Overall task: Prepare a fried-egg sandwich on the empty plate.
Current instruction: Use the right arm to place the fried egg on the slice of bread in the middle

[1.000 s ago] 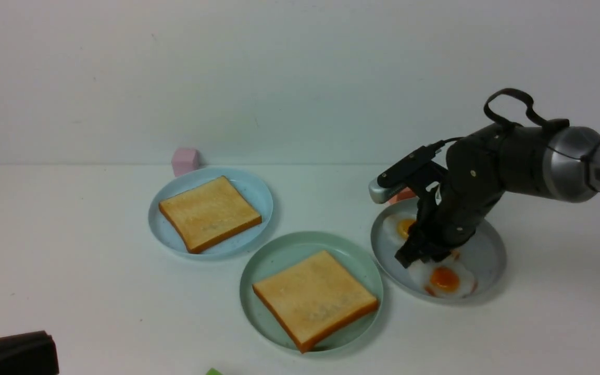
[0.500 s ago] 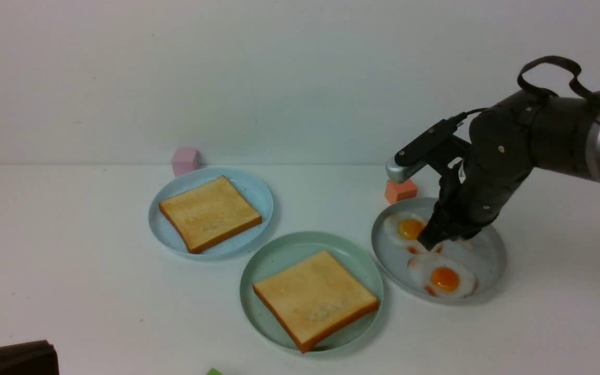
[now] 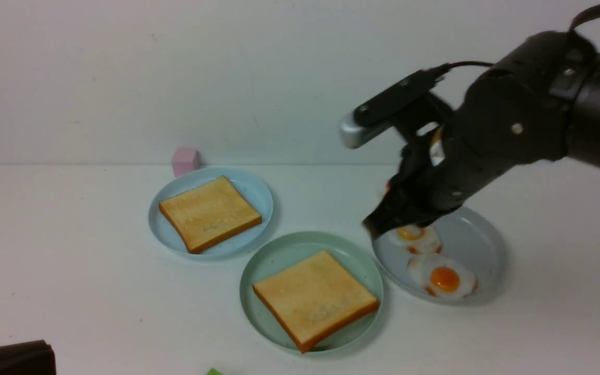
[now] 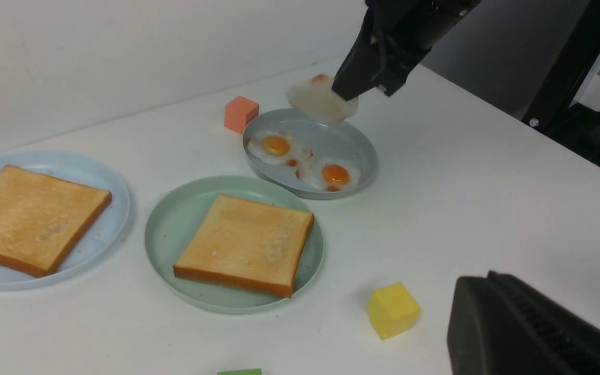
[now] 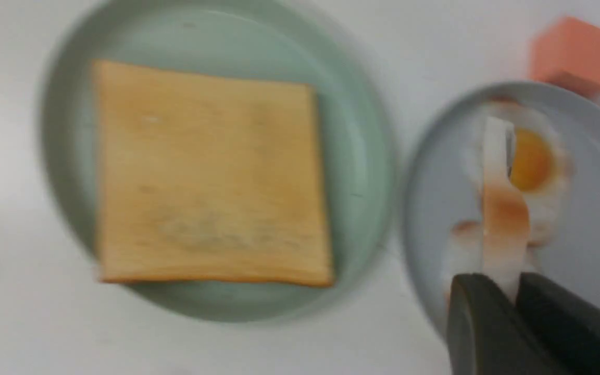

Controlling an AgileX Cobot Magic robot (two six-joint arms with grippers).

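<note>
White egg (image 4: 321,99) edge pinched tight in right gripper (image 4: 349,91), clear above grey-blue plate (image 4: 331,195) rim.

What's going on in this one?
The right gripper is shut on one fried egg and holds it in the air above the grey-blue plate. Two more eggs lie on that plate. One toast slice lies on the mint-green plate, and the second toast slice is on the light blue plate. No egg is on the toast yet.
</note>
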